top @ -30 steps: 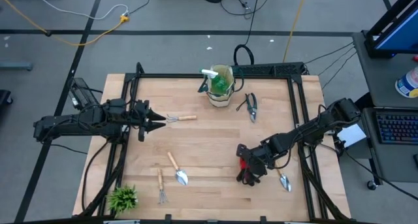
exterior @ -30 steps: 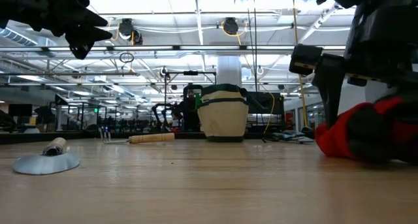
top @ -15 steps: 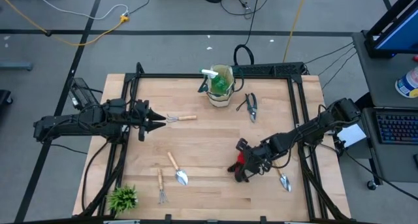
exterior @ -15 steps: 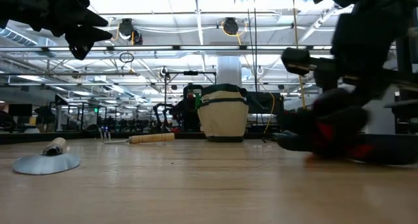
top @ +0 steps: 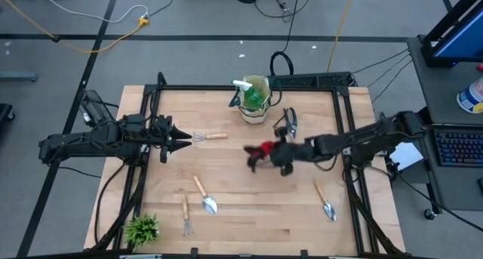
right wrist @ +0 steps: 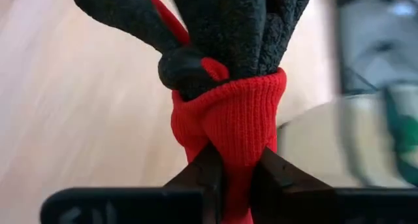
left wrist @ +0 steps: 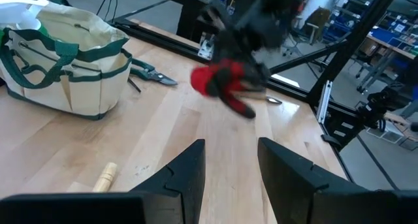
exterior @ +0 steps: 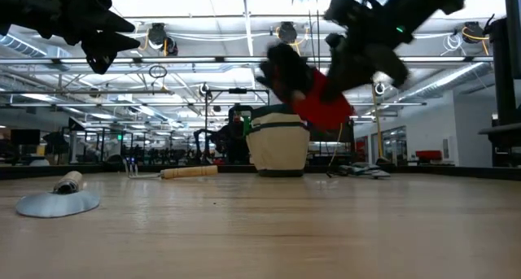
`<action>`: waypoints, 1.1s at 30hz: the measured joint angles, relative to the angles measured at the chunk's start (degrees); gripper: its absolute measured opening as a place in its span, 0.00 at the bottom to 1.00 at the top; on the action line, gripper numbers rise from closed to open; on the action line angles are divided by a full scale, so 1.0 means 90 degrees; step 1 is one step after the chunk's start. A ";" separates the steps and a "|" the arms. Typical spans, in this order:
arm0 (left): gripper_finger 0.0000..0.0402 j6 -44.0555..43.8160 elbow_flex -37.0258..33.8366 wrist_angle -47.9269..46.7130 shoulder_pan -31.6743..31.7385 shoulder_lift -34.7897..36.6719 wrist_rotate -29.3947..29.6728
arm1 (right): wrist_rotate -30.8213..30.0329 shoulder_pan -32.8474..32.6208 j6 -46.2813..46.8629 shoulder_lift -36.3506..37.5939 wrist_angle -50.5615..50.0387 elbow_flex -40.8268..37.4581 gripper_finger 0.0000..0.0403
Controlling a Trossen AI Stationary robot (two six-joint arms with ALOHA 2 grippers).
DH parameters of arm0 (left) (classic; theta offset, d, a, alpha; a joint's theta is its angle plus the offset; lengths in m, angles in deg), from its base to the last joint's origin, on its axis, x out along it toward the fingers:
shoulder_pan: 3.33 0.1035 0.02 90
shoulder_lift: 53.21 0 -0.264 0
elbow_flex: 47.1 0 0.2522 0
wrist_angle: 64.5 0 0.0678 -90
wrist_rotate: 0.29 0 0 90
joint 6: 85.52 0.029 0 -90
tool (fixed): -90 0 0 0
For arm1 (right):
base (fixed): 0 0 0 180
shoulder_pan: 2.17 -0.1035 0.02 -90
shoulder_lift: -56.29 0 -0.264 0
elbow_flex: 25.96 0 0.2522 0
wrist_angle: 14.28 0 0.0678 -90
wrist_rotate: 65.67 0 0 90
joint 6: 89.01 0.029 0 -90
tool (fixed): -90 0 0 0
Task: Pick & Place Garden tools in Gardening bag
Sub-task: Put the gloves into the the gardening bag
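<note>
Red-and-black glove [top: 259, 151] is held pinched by its red cuff between the fingers [right wrist: 204, 168] of the right gripper [top: 281, 155], lifted clear of the bench [top: 241, 214] and seen above the middle of it, just in front of the gardening bag [top: 256, 100]. In the low view the glove [exterior: 313, 88] is seen hanging in the air, higher than the bag's rim. Beige bag with dark handles is stood upright at the far edge of the bench; a green spray bottle [top: 253, 97] with a white trigger is lodged in its mouth. Black pruning shears [top: 290, 123] are laid just right of the bag. A wooden-handled rake [top: 208, 137] is laid near the left gripper [top: 185, 142], which is held above the bench's left side with its fingers [left wrist: 189, 172] narrowly parted and nothing between them. Two trowels [top: 204, 196] [top: 324, 201] and a second rake [top: 186, 214] are laid toward the near edge. A spiky green plant [top: 143, 229] is set at the near left corner.
</note>
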 joint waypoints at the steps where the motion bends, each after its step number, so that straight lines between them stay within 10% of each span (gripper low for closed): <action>1: 0.36 0.0004 0.0000 -0.0002 0.0000 -0.0002 -0.0001 | 0.0001 0.0135 0.0212 0.0092 0.0291 0.0002 0.07; 15: 0.36 0.0079 0.0000 0.0008 0.0000 0.0001 0.0009 | 0.1058 0.1697 0.2652 0.0357 0.4288 0.0021 0.08; 33: 0.36 0.0074 0.0000 0.0018 0.0000 0.0001 0.0151 | 0.1179 0.2747 0.2562 -0.0794 0.5568 0.0036 0.08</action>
